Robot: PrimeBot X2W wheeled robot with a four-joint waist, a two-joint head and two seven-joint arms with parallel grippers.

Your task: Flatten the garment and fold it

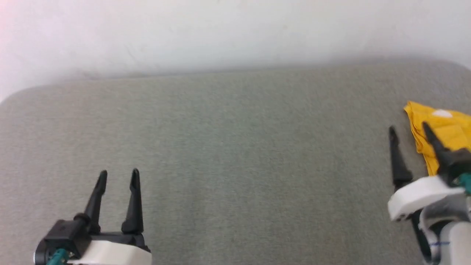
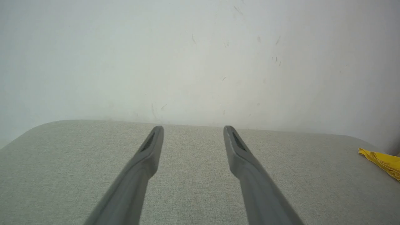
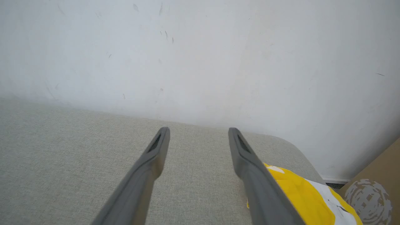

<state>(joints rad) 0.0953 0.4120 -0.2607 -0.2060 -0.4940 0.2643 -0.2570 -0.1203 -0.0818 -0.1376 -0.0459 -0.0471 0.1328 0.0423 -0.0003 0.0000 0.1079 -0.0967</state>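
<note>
Grey-green fabric surface (image 1: 235,154) against scuffed white wall (image 1: 235,29), garment (image 1: 447,129) far right

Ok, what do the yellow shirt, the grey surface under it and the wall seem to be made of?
Shirt: thin soft cloth, likely cotton, matte; it lies in creased, layered folds.
Surface: grey woven upholstery fabric, matte; a fine weave shows up close, corners rounded.
Wall: probably painted plaster, matte white, with small scuffs and hairline marks.

Left hand (image 2: 193,128) spread wide, garment (image 2: 382,160) well apart
</note>
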